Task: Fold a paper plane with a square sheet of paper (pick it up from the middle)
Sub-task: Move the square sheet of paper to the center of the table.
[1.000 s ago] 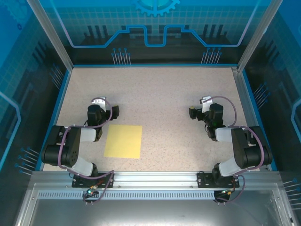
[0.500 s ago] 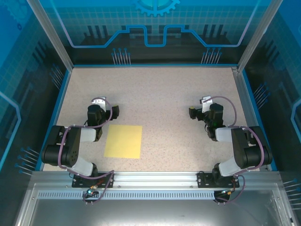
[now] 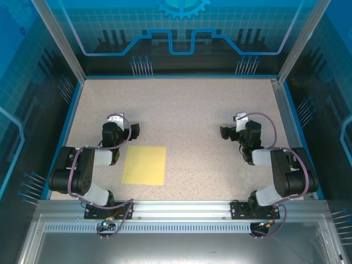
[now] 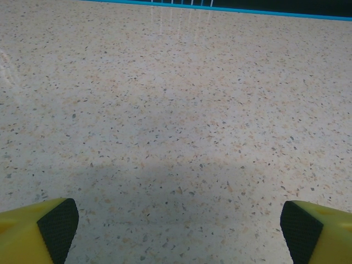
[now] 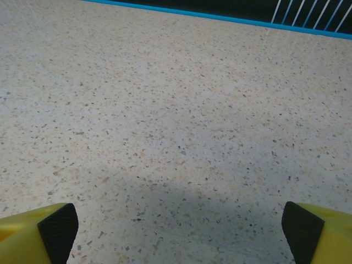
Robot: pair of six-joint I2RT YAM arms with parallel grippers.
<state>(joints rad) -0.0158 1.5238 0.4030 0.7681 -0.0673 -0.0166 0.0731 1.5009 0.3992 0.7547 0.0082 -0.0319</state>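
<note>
In the left wrist view the left gripper (image 4: 179, 225) is cut off by the lower edge: only two yellow fingertips (image 4: 38, 231) with black pads show, spread wide over bare speckled table (image 4: 176, 110), holding nothing. From above its jaws are too small to read. The one square sheet of paper (image 3: 144, 165) lies flat and unfolded just beside the left arm (image 3: 82, 173), exactly where it lay a second ago. The right gripper (image 5: 179, 228), likewise cropped, gapes wide and empty. Two arms, two grippers, one sheet; nothing has visibly moved.
</note>
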